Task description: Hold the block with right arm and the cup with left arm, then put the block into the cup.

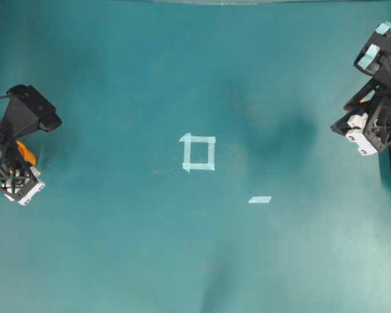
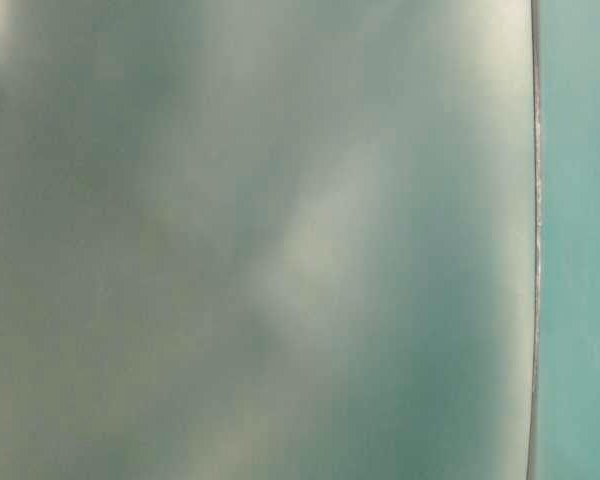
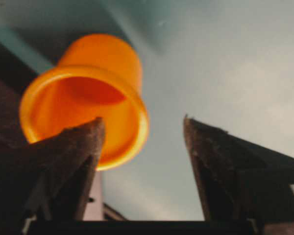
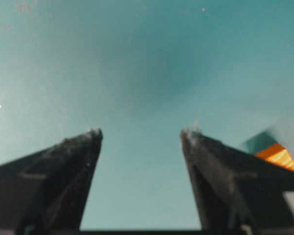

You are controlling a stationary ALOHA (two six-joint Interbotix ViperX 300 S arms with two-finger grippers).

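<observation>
Overhead view: left arm (image 1: 16,153) parked at the left edge of the teal table (image 1: 117,248), right arm (image 1: 375,98) at the right edge, both well apart from the tape square (image 1: 199,152) near table centre and the short tape strip (image 1: 260,199) beside it. A sliver of orange visible under the left arm here.

Left wrist view: identifies that orange as the cup (image 3: 88,93), lying tilted with the round rim toward the camera, interior visible and empty. Left gripper (image 3: 142,127) spread wide; one finger (image 3: 71,152) overlaps the lower rim of the cup, contact not determinable; other finger clear of it. Nothing gripped.

Right wrist view: right gripper (image 4: 141,132) also spread wide, bare table between the fingertips, nothing held. Small orange block (image 4: 277,155) at the right edge of this view, beside and partly behind the right-hand finger, outside the gap. Only a thin orange edge of the block discernible from overhead.

Table-level view: blurred grey-green field with a thin vertical line near the right side; no arm or object distinguishable.
</observation>
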